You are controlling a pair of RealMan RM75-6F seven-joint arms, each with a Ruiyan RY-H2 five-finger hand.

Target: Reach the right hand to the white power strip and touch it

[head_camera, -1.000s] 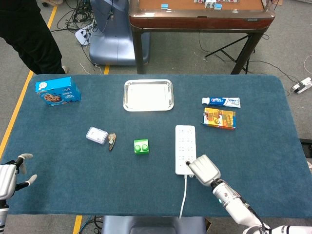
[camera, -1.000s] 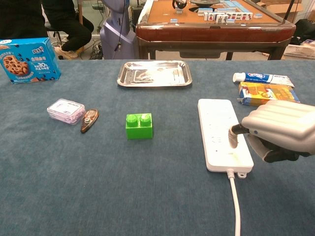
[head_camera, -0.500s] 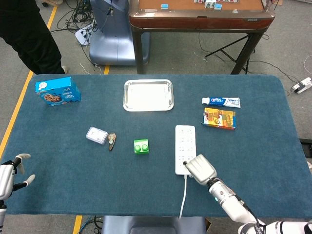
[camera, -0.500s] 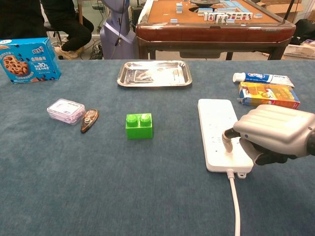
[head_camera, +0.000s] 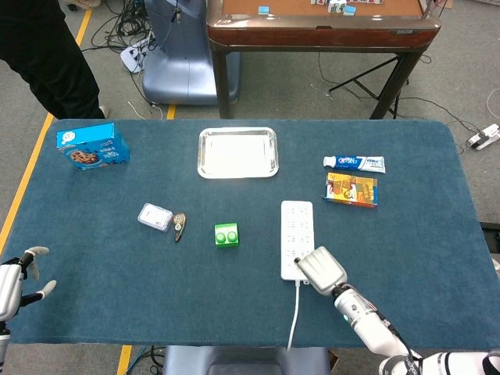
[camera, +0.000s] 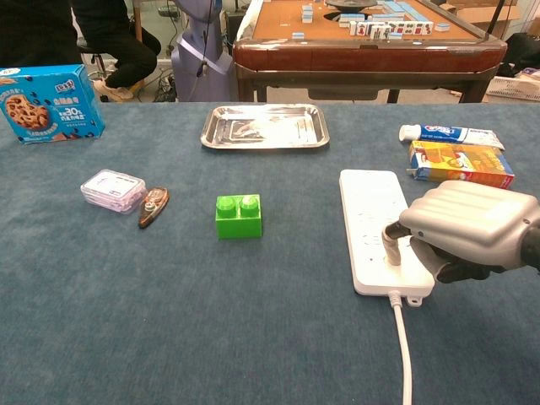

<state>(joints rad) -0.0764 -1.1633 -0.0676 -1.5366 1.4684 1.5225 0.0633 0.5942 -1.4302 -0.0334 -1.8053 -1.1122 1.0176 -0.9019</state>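
Observation:
The white power strip (head_camera: pixel 296 226) (camera: pixel 374 217) lies lengthwise on the blue table right of centre, its cable (camera: pixel 403 350) running off the near edge. My right hand (head_camera: pixel 319 269) (camera: pixel 467 229) rests at the strip's near end, one fingertip (camera: pixel 393 245) pressing down on its top surface; the other fingers are curled and hold nothing. My left hand (head_camera: pixel 17 280) hovers at the table's near left edge, fingers spread and empty; it is outside the chest view.
A green brick (camera: pixel 238 215), a small clear case (camera: pixel 112 189) and a brown oval item (camera: pixel 153 207) lie left of the strip. A steel tray (camera: pixel 264 127) sits behind. Toothpaste (camera: pixel 447 133) and an orange box (camera: pixel 460 163) lie far right, a blue cookie box (camera: pixel 49 102) far left.
My right hand moved slightly down at the strip's end, fingertip now on the strip. My left hand barely moved.

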